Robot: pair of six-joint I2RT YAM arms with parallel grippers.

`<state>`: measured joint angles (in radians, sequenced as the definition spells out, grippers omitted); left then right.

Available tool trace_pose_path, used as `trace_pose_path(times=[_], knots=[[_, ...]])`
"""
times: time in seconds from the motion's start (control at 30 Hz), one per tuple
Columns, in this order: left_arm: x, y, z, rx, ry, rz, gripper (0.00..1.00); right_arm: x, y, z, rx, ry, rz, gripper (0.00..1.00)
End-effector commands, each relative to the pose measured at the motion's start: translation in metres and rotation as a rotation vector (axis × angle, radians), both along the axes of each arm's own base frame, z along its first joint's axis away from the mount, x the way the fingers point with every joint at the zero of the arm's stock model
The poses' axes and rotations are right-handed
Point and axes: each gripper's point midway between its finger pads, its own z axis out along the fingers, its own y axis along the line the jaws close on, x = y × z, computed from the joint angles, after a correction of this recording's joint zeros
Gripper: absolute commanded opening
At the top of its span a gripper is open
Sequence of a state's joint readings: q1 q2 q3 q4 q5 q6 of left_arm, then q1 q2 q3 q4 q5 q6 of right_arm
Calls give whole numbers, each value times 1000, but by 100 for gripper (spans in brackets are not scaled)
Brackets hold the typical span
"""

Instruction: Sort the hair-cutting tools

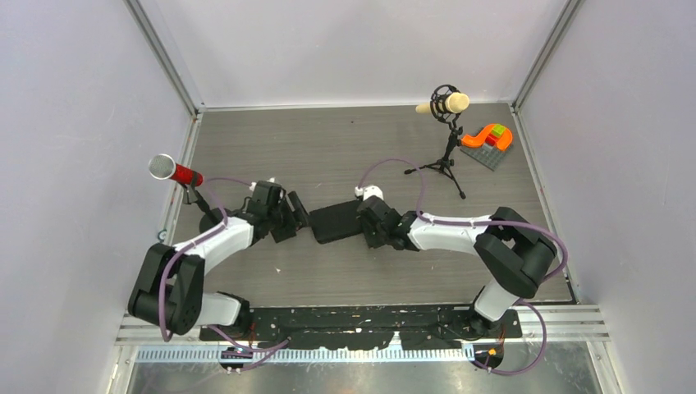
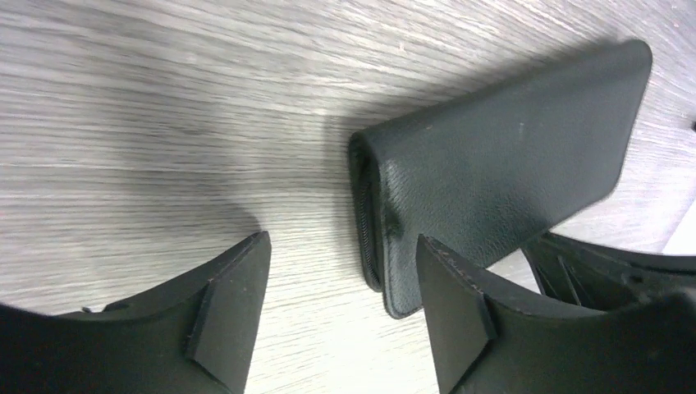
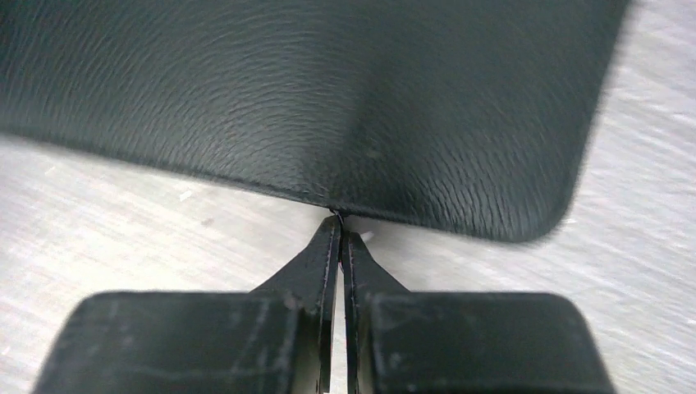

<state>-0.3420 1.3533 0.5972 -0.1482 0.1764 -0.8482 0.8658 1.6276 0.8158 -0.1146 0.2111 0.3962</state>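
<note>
Table (image 1: 328, 148) holds case (image 1: 335, 222) (insides hidden) touching right pincer (image 3: 338, 228).

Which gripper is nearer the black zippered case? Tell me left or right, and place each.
Right. The right gripper has its shut jaws touching the black case at its edge. The left gripper, jaws open, sits just off the case's opposite end, apparently not touching.

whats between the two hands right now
The black case lies flat between the left hand and the right hand, clearest in the top view.
</note>
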Motion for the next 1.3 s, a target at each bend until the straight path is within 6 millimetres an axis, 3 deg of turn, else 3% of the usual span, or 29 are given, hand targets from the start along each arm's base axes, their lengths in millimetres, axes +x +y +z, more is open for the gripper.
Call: trace_pose_path(times=[0.0,0.17,0.3,0.43,0.67,0.87,0.97,1.17,1.27], knots=[[2,22,24,94,-65,39,72,-43,43,0,46,114,137,5],[-21,34,25,73,-83,111,73,-49,100,17,128,108,217,5],[-36,26,16,-26,-75,135,73,-48,121,16,131,111,250,5],[-35,10,13,-130,-74,126,73,-48,125,10,127,124,254,5],[-15,-14,18,-211,-93,121,71,-51,121,5,120,133,250,5],[-8,-21,-4,-205,-42,159,65,-52,121,4,121,140,255,5],[-8,-23,-16,-187,-3,162,54,-53,120,3,119,142,255,5],[-12,-14,-34,-146,35,202,0,-63,99,-6,72,167,252,5],[-12,-9,-35,-115,37,216,0,-74,82,-8,39,188,263,5]])
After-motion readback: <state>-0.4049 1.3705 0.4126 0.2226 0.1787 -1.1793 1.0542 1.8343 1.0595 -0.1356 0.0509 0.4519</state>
